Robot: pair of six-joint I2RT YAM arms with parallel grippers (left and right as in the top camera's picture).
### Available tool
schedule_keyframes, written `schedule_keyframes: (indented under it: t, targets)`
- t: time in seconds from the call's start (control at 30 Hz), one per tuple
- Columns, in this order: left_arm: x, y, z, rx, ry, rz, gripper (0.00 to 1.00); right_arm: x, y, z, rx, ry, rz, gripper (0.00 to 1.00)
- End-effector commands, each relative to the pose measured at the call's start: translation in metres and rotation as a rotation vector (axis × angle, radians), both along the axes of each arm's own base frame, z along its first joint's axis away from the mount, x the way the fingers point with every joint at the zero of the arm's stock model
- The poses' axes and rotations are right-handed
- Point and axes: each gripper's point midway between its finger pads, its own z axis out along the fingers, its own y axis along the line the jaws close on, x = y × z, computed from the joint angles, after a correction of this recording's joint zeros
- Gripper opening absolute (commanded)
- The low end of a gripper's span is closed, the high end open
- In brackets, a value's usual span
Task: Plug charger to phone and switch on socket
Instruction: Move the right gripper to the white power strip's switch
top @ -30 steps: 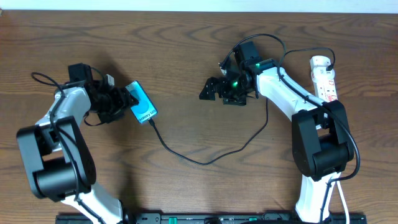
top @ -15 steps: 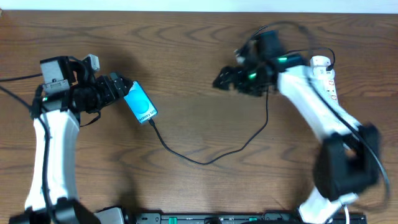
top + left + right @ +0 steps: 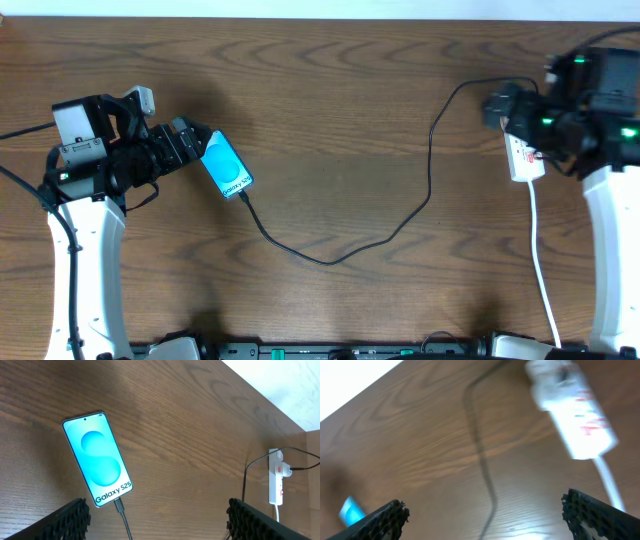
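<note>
The phone (image 3: pixel 229 169) lies face up left of centre, its cyan screen reading "Galaxy S25" in the left wrist view (image 3: pixel 98 465). The charger's black cable (image 3: pixel 330 258) has its small tip in the phone's bottom edge (image 3: pixel 119 506). It runs right and up to the far end of the socket (image 3: pixel 525 162), a white power strip with red marks. My left gripper (image 3: pixel 192 145) is open and empty just left of the phone (image 3: pixel 160 527). My right gripper (image 3: pixel 505 108) is open above the socket's far end (image 3: pixel 490 520). The blurred right wrist view shows the socket (image 3: pixel 575 415) and the cable (image 3: pixel 482 455).
The socket's thick white cord (image 3: pixel 545 270) runs down to the table's front edge on the right. The wooden table (image 3: pixel 340 110) ends at a white wall along the back. The socket also shows far off in the left wrist view (image 3: pixel 276 480).
My right arm has swung from the table's middle to the right, over the socket, and the cable's far end stayed plugged in. My left arm drew back slightly from the phone.
</note>
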Motion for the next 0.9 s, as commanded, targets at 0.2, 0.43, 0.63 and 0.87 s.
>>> schedule_keyframes:
  t: [0.2, 0.43, 0.63, 0.87]
  targets:
    - [-0.002, -0.001, -0.001, -0.013, 0.004, -0.002, 0.88, 0.009, -0.043, -0.03, -0.036, 0.069, -0.001, 0.99]
    - [-0.003, -0.001, -0.002, -0.014, 0.01, -0.002, 0.87, 0.027, -0.048, -0.069, -0.06, 0.132, 0.076, 0.99]
    - [-0.005, -0.001, -0.003, -0.015, 0.023, 0.0, 0.87, 0.045, -0.059, -0.099, -0.064, 0.155, 0.085, 0.99]
    - [-0.005, -0.001, -0.004, -0.015, 0.024, 0.0, 0.87, 0.065, -0.074, -0.123, -0.11, 0.132, 0.13, 0.99]
